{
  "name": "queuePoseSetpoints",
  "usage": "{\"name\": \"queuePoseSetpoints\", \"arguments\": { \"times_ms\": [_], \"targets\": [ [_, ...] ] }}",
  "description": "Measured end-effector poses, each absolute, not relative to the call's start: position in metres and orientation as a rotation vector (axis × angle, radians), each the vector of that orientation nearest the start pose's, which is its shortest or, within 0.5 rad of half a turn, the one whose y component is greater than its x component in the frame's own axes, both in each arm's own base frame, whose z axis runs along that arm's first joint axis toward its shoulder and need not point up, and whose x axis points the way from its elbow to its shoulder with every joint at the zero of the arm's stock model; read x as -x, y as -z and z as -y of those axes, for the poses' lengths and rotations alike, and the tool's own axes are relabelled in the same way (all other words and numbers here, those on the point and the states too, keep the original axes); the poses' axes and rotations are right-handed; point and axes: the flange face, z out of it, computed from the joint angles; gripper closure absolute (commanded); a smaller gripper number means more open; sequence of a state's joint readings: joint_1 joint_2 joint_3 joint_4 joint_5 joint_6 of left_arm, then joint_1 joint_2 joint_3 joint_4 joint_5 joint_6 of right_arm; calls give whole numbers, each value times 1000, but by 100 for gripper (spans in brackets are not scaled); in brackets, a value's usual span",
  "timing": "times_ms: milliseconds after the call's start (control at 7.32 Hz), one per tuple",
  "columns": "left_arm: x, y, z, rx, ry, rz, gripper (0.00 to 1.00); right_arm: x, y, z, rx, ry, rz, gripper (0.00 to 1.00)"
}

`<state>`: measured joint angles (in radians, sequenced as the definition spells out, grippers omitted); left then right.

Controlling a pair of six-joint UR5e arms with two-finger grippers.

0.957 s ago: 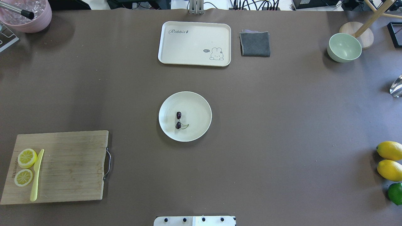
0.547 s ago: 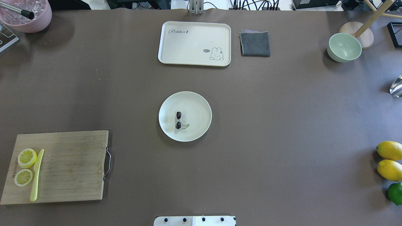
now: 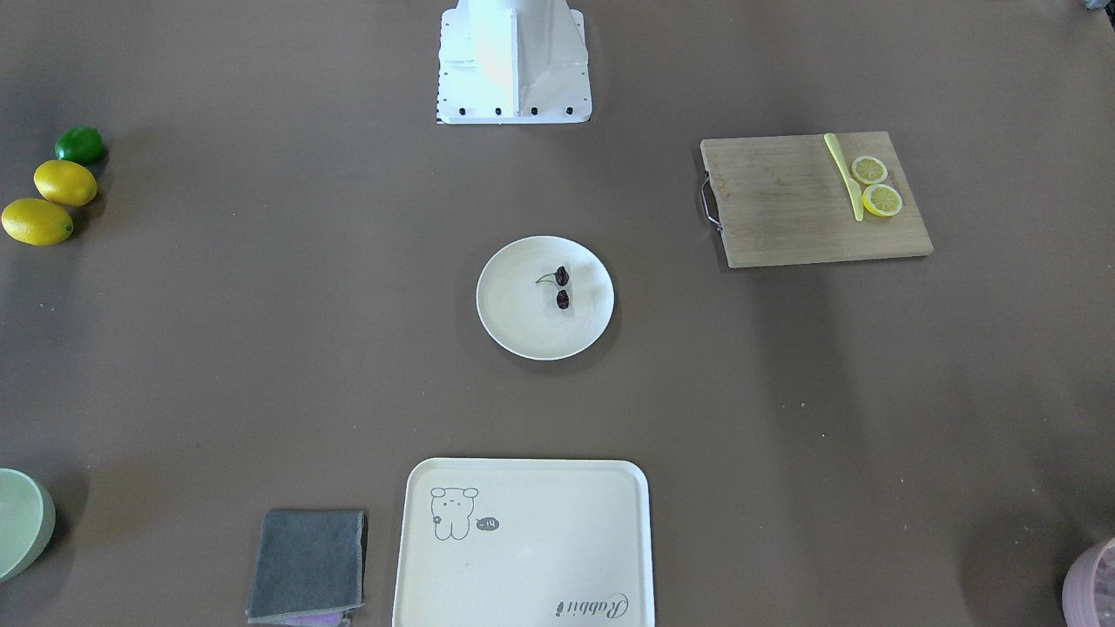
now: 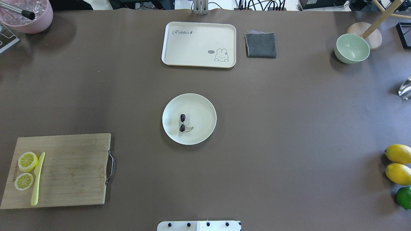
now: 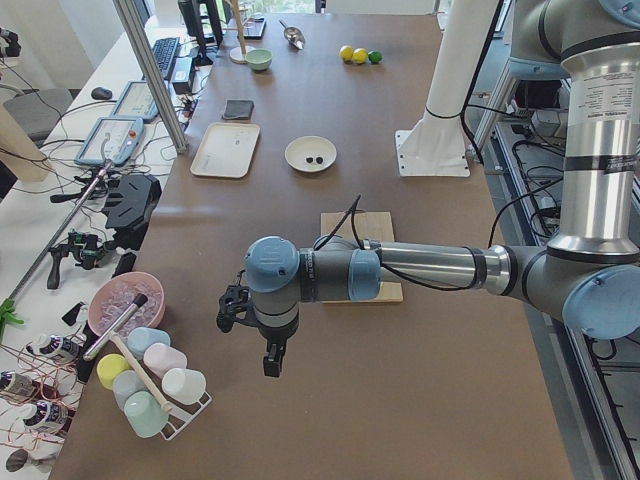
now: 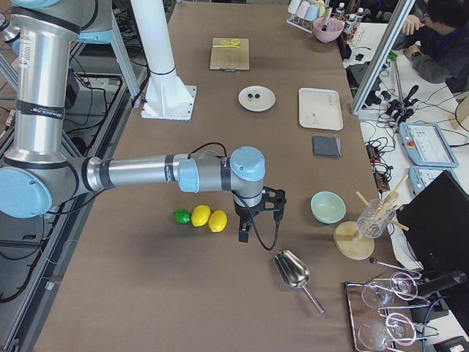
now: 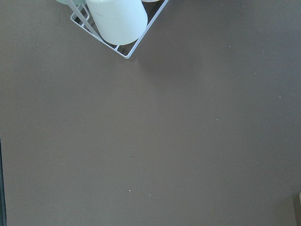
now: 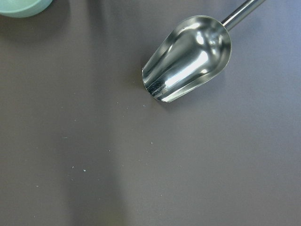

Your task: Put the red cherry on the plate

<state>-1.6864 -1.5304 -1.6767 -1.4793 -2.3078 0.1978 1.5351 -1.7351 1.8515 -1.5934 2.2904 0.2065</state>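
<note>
The red cherry (image 4: 182, 123), two dark maroon fruits joined by a green stem, lies on the round cream plate (image 4: 202, 115) at the table's middle, left of the plate's centre. The front view shows the cherry (image 3: 562, 288) on the plate (image 3: 518, 318) too. No gripper is near it. My left gripper (image 5: 272, 360) hangs over bare table at the far left end, beside a rack of cups. My right gripper (image 6: 244, 233) hangs at the far right end, near the lemons. Both show only in the side views, and both are open.
A wooden cutting board (image 4: 64, 170) with two lemon slices and a yellow knife lies front left. A cream tray (image 4: 199, 45) and grey cloth (image 4: 260, 45) lie at the back. A green bowl (image 4: 352, 48), lemons (image 4: 398, 163) and a metal scoop (image 8: 188, 59) are on the right.
</note>
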Motion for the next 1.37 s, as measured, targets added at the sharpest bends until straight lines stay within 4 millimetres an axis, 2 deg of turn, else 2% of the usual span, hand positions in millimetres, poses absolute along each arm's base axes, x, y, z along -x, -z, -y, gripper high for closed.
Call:
{"name": "queuePoseSetpoints", "arguments": {
  "times_ms": [1367],
  "targets": [
    [120,-635,462,-133,-86,-734,2,-42,-603,432,14,-117,723,0]
  ]
}}
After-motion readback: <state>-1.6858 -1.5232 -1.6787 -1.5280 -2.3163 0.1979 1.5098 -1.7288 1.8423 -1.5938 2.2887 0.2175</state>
